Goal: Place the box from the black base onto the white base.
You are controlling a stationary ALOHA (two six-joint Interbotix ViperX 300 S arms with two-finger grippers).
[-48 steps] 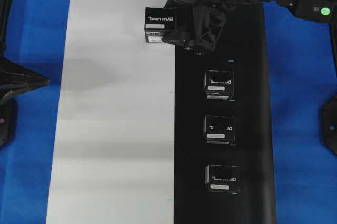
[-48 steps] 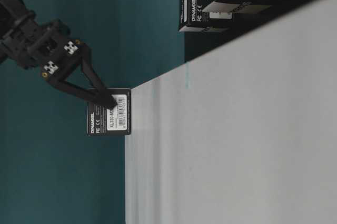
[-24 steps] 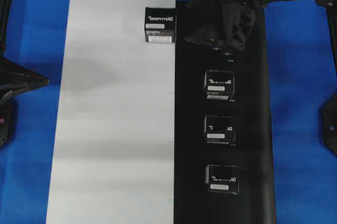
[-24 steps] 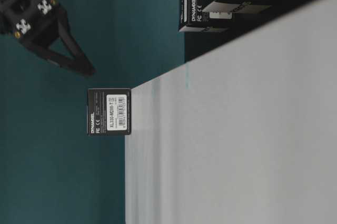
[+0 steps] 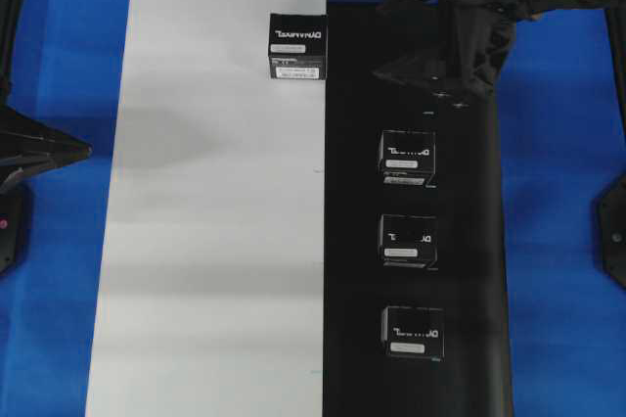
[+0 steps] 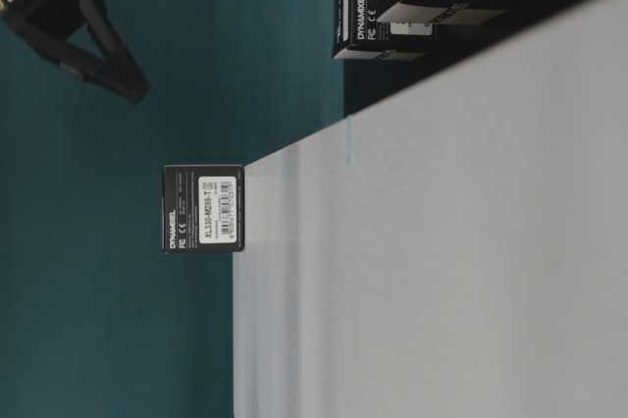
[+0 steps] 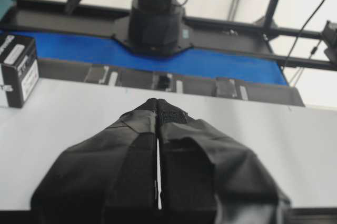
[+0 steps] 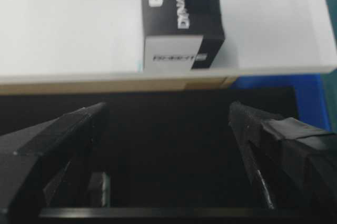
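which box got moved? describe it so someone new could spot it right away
Start with the white base, the long pale panel on the left half of the blue table. The box sits near its far end, right beside the seam with the black base. It is the only box on white; the three matching boxes stand in a row on the black base.

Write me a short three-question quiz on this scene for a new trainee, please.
1. How many boxes remain on the black base?
2. True or false: the right end effector is holding the box on the white base.
3. The left end effector is: A) wide open B) shut C) gripping a box.

Key: 1. Three. 2. False; its jaws stand open and apart from that box. 3. B.
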